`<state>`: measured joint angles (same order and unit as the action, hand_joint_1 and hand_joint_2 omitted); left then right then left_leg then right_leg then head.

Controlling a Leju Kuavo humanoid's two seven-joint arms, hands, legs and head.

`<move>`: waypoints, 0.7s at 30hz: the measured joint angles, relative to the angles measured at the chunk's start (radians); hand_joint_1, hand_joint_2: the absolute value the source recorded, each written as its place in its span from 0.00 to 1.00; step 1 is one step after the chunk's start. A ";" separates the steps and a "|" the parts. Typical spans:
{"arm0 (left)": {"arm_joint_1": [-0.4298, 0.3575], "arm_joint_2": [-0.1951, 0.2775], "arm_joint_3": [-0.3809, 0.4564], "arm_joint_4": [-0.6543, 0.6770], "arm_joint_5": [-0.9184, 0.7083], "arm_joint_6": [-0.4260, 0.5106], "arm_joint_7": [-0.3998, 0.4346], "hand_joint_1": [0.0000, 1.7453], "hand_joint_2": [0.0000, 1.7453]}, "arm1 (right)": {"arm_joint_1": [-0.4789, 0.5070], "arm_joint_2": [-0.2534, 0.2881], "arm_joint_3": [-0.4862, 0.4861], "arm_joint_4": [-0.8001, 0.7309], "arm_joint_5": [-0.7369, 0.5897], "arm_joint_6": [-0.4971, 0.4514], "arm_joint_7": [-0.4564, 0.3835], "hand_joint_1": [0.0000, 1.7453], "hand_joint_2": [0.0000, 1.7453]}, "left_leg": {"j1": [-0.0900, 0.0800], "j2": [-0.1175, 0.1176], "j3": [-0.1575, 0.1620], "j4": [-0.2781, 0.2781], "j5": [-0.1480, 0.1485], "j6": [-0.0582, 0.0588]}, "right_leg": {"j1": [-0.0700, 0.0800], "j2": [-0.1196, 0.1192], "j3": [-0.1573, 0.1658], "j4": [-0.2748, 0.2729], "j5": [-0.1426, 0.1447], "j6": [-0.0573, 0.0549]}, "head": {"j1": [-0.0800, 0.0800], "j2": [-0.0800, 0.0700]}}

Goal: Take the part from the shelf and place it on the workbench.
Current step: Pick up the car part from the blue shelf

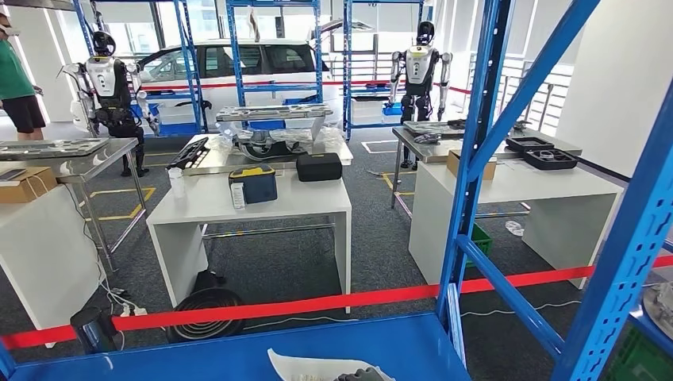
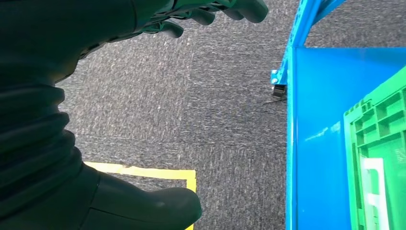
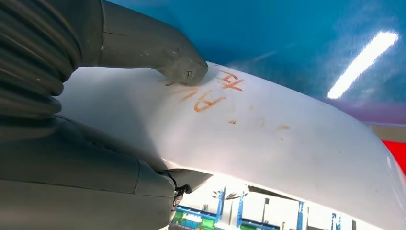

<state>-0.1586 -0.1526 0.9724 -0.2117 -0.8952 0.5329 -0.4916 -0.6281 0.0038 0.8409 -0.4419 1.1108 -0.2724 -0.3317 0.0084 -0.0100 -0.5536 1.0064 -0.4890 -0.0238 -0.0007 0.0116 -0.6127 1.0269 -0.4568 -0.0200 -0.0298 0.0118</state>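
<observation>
The part is a white curved panel (image 3: 268,134) with orange writing on it; its edge lies on the blue shelf board (image 1: 198,357) at the bottom of the head view, seen as a white part (image 1: 305,367). My right hand (image 3: 72,143) grips it, thumb (image 3: 184,69) pressed on its upper face and dark fingers (image 1: 361,375) at its edge. My left hand (image 2: 48,120) hangs over grey carpet beside the shelf, fingers spread and holding nothing. A white workbench (image 1: 214,208) stands beyond the shelf, with another white table (image 1: 555,182) to the right.
Blue shelf uprights and braces (image 1: 476,159) cross the right of the head view. A red tape barrier (image 1: 317,303) runs between shelf and tables. A green crate (image 2: 378,143) sits on a lower shelf. Two other robots (image 1: 111,87) (image 1: 419,67) and a person (image 1: 16,79) stand far off.
</observation>
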 joint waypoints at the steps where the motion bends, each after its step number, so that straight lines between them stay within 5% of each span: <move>1: 0.000 0.000 0.000 0.000 0.000 0.000 0.004 0.00 1.00 | 0.000 0.000 -0.002 -0.003 0.001 -0.010 0.004 1.00 1.00 | 0.000 0.000 0.000 0.000 0.000 0.000 | 0.000 0.000 0.000 0.000 0.000 0.000 | 0.000 0.000; 11: 0.000 0.000 0.000 0.000 0.000 0.002 0.017 0.00 1.00 | -0.004 0.000 -0.021 -0.033 0.012 -0.071 0.026 1.00 1.00 | 0.000 0.000 0.000 0.000 0.000 0.000 | 0.000 0.000 0.000 0.000 0.000 0.000 | 0.000 0.000; 21: 0.000 -0.003 0.000 0.002 -0.017 0.038 0.095 0.00 1.00 | 0.000 -0.004 -0.084 -0.211 0.143 -0.382 0.142 1.00 1.00 | 0.000 0.000 0.000 0.000 0.000 0.000 | 0.000 0.000 0.000 0.000 0.000 0.000 | 0.000 0.000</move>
<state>-0.1582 -0.1560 0.9724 -0.2095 -0.9122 0.5707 -0.3969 -0.6277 0.0001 0.7569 -0.6534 1.2541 -0.6547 -0.1901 0.0085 -0.0100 -0.5536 1.0064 -0.4890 -0.0238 -0.0005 0.0116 -0.6131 1.0269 -0.4570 -0.0200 -0.0298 0.0118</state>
